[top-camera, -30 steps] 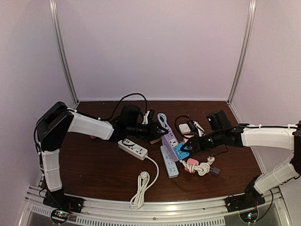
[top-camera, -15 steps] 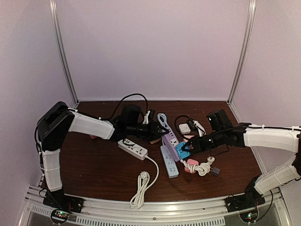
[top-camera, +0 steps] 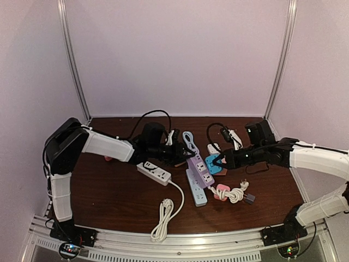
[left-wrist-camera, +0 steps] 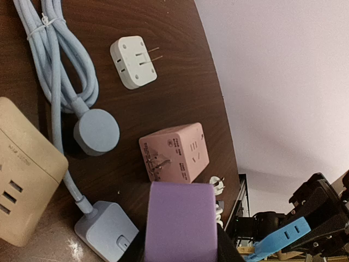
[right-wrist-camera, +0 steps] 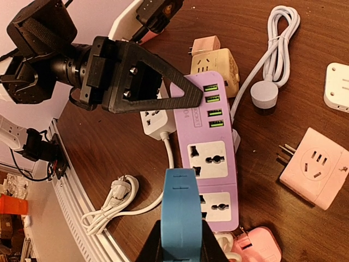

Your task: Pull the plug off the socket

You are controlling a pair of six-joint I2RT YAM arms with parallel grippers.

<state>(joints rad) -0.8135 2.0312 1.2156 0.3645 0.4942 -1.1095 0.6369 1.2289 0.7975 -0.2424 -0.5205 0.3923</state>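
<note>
The socket is a purple power strip (top-camera: 198,165) held up over mid-table, with its white outlets (right-wrist-camera: 211,159) facing up. My left gripper (top-camera: 183,154) is shut on the strip's far end (left-wrist-camera: 182,221), and its dark fingers (left-wrist-camera: 226,248) press both sides. The plug is a blue block (right-wrist-camera: 181,213). My right gripper (right-wrist-camera: 181,248) is shut on it and holds it just above the strip's near outlets, apart from the strip. In the left wrist view the blue plug (left-wrist-camera: 279,238) hangs in the air at lower right. From above, the right gripper (top-camera: 217,162) sits at the strip's right side.
A white power strip (top-camera: 154,172) with a coiled cable (top-camera: 163,214) lies to the left. A blue-grey strip (top-camera: 197,189) and a pink plug (top-camera: 222,191) lie nearer. A pink cube adapter (right-wrist-camera: 315,166), a beige cube (right-wrist-camera: 218,63), a white adapter (left-wrist-camera: 132,61) and a pale-blue cable (left-wrist-camera: 54,65) crowd the far side.
My right gripper has closed on the blue plug and carried it up and back-right, off the purple strip. The left gripper has stayed on the strip's end.
</note>
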